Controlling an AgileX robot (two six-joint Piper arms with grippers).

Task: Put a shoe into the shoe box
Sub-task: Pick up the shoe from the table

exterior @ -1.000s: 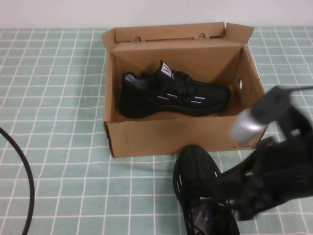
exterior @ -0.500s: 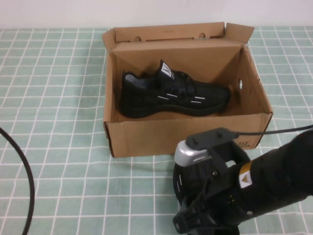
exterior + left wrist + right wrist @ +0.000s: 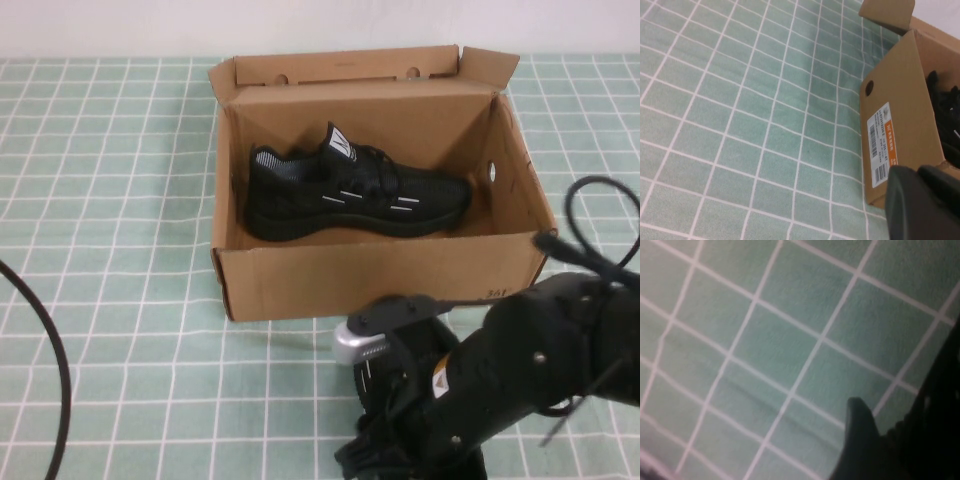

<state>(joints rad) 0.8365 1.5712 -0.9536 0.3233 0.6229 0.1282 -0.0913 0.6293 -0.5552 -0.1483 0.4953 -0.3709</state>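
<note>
The brown shoe box [image 3: 380,275] stands open at the table's middle with one black shoe [image 3: 350,195] lying inside, toe to the right. A second black shoe [image 3: 371,385] lies on the cloth in front of the box, mostly hidden under my right arm [image 3: 520,370]. My right gripper [image 3: 395,440] is low over that shoe near the front edge; a dark mass fills one side of the right wrist view. My left gripper [image 3: 920,200] is shut and empty, out beside the box's labelled end wall [image 3: 900,100].
A green checked cloth [image 3: 120,200] covers the table. A black cable [image 3: 50,350] curves across the front left. The box lid flap [image 3: 340,68] stands up at the back. The right arm's cable [image 3: 590,240] loops near the box's right front corner.
My right arm has swung left and down over the front shoe, hiding most of it. The shoe in the box and the box have not moved.
</note>
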